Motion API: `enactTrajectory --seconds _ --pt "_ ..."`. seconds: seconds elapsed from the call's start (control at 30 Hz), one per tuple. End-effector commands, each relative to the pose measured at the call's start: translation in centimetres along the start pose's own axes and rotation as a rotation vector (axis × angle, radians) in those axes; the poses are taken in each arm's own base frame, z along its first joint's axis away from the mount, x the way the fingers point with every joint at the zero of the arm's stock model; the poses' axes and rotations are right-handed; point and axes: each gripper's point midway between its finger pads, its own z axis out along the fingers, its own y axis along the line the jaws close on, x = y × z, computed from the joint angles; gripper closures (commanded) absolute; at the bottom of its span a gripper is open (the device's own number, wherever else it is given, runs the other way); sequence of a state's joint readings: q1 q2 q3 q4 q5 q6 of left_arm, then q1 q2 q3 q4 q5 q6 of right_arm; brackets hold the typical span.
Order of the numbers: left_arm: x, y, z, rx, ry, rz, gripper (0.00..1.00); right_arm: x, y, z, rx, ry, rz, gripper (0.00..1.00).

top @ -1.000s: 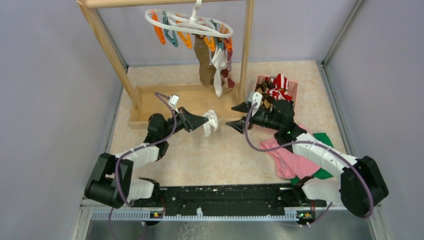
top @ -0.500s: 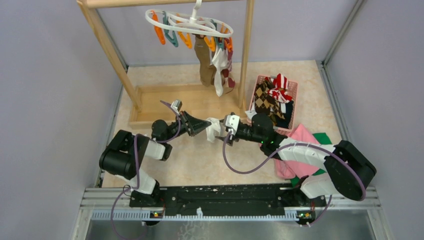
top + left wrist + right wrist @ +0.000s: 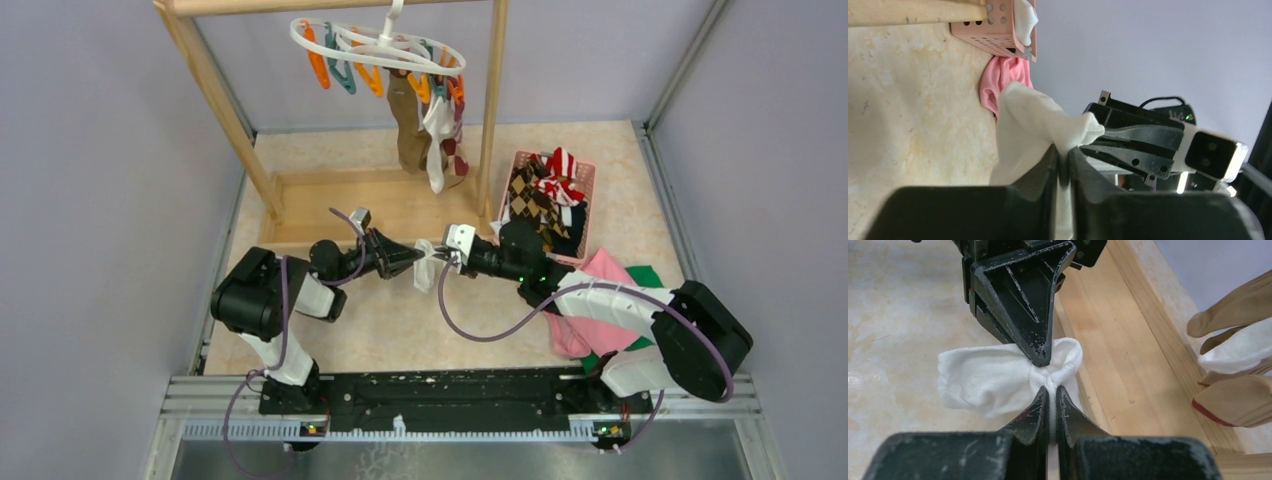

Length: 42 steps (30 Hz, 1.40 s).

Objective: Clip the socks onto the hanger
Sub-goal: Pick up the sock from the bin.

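Note:
A white sock (image 3: 426, 268) hangs low over the table between my two grippers. From the left, my left gripper (image 3: 414, 258) is pinched shut on it, fabric showing between its jaws in the left wrist view (image 3: 1063, 152). Facing it tip to tip, my right gripper (image 3: 441, 257) is shut on a twisted fold of the same white sock (image 3: 983, 380), its jaws meeting the cloth (image 3: 1052, 391). The white oval hanger (image 3: 380, 45) hangs from the rack's top bar at the back. An olive-brown sock (image 3: 408, 130) and another white sock (image 3: 437, 145) are clipped to it.
The wooden rack's right post (image 3: 490, 100) and base board (image 3: 330, 210) stand just behind the grippers. To the right, a pink basket (image 3: 587, 180) holds argyle and striped socks (image 3: 528, 195). A pink cloth (image 3: 580, 310) and a green cloth (image 3: 645, 275) lie under the right arm.
My right gripper moved slightly left to the white sock and closed on it. The left arm drew in and shifted slightly right, still holding the sock.

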<state>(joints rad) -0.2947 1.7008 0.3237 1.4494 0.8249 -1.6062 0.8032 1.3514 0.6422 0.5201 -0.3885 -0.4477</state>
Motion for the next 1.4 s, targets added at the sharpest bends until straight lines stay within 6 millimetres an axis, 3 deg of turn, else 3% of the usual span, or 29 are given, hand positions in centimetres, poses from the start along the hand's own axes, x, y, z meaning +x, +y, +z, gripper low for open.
enactTrajectory --seconds 0.0,0.33,0.43,0.53,0.83,0.93,1.03,1.37 --pt "0.8 -5.8 -0.9 0.243 0.024 0.372 0.76 -2.4 -0.5 -0.4 -0.006 0.004 0.027 1.00" --pt "-1.3 -3.6 -3.1 0.018 -0.151 0.828 0.37 -4.4 -1.3 -2.1 -0.108 0.053 0.389 1.00" --pt "-1.6 -5.1 -4.2 -0.017 -0.235 1.053 0.28 -4.5 -1.2 -1.9 -0.150 0.082 0.453 1.00" --pt "-0.4 -7.3 -5.0 0.031 -0.289 1.240 0.20 -4.8 -0.8 -1.3 -0.204 0.089 0.492 1.00" --pt "3.9 -8.0 -4.0 0.188 -0.105 1.348 0.26 -5.7 -0.4 -1.4 -0.273 0.054 0.542 1.00" --pt "4.2 -7.6 -4.1 0.194 -0.085 1.398 0.26 -6.1 -0.2 -1.6 -0.282 0.044 0.541 1.00" --pt "3.6 -7.5 -3.6 0.153 -0.077 1.340 0.43 -6.1 -0.2 -1.6 -0.284 0.041 0.540 1.00" --pt "5.0 -6.6 -2.0 0.179 0.118 1.116 0.36 -5.7 -0.9 -1.4 -0.268 0.042 0.553 1.00"
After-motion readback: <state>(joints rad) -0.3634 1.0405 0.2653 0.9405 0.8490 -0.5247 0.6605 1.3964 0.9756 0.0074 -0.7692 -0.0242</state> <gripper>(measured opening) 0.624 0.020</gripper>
